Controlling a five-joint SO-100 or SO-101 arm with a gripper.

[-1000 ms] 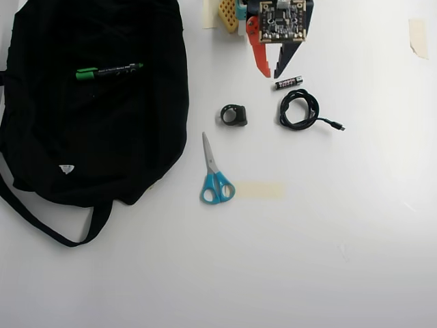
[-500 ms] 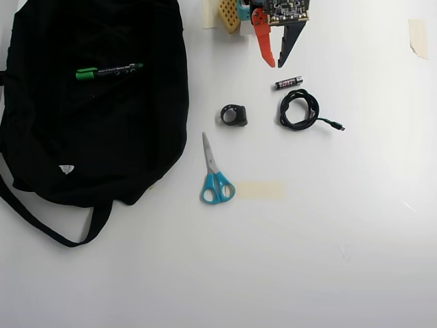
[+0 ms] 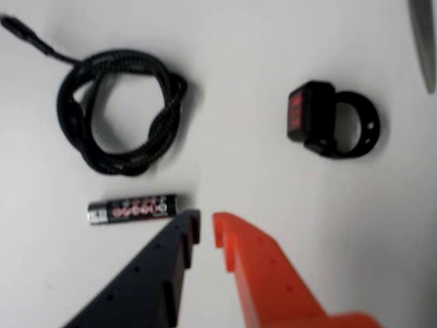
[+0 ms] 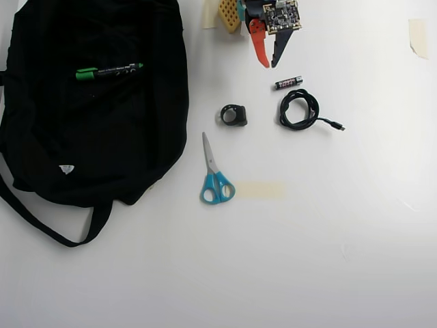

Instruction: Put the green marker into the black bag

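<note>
Marker: green marker (image 4: 108, 70) lies on black bag (image 4: 95, 137), white barrel print unreadable.
Gripper: gripper (image 4: 268, 65) nearly pressed together, empty, near battery (image 4: 288, 83).

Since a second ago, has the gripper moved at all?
Yes. In the overhead view the gripper has drawn up toward the top edge, farther from the battery, and its fingers have closed to a narrow gap.

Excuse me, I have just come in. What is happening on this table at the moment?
A small robot arm is at the top edge of the table in the overhead view. Its gripper is nearly closed and holds nothing, near a battery and a coiled cable. The green marker lies on top of the black bag, apart from the arm. Scissors lie untouched.
</note>
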